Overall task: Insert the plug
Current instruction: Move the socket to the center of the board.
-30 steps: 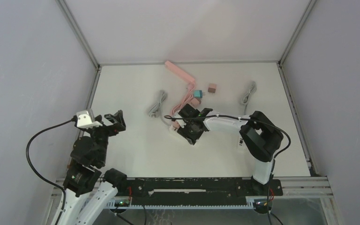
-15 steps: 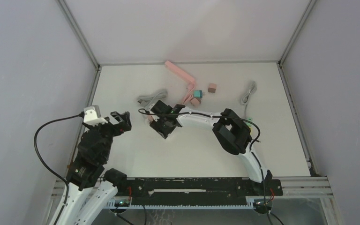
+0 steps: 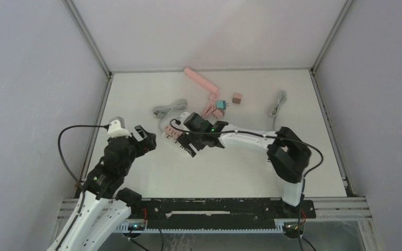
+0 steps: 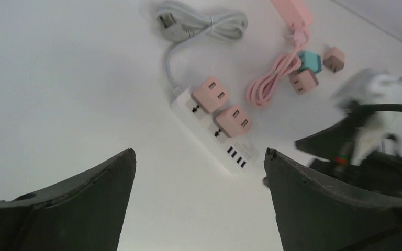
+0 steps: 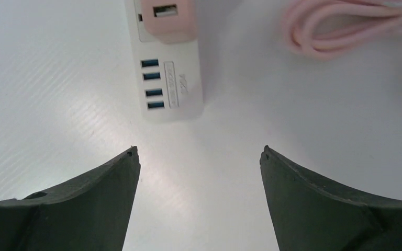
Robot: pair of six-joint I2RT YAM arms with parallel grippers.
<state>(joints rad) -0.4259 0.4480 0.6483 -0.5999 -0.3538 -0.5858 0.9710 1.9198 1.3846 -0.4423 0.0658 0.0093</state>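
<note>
A white power strip (image 4: 212,123) lies on the table with two pink adapters (image 4: 210,94) plugged into it; its end with several USB ports (image 5: 170,83) faces my right gripper. It also shows in the top view (image 3: 174,135). My right gripper (image 5: 199,151) is open and empty, just short of that end, and shows in the top view (image 3: 189,145). My left gripper (image 4: 199,154) is open and empty, left of the strip (image 3: 145,140). Loose plugs lie beyond: a teal one (image 4: 310,60) and two pink ones (image 4: 303,81).
The strip's grey cord (image 3: 168,110) is bundled behind it. A pink power strip (image 3: 201,82) with a coiled pink cable (image 4: 272,83) lies at the back. A brownish plug (image 3: 236,98) and another grey cable (image 3: 277,103) lie to the back right. Walls enclose the table.
The white strip and its grey cord have shifted left. My right gripper swept left, then drew back slightly. My left gripper has moved right, toward the strip.
</note>
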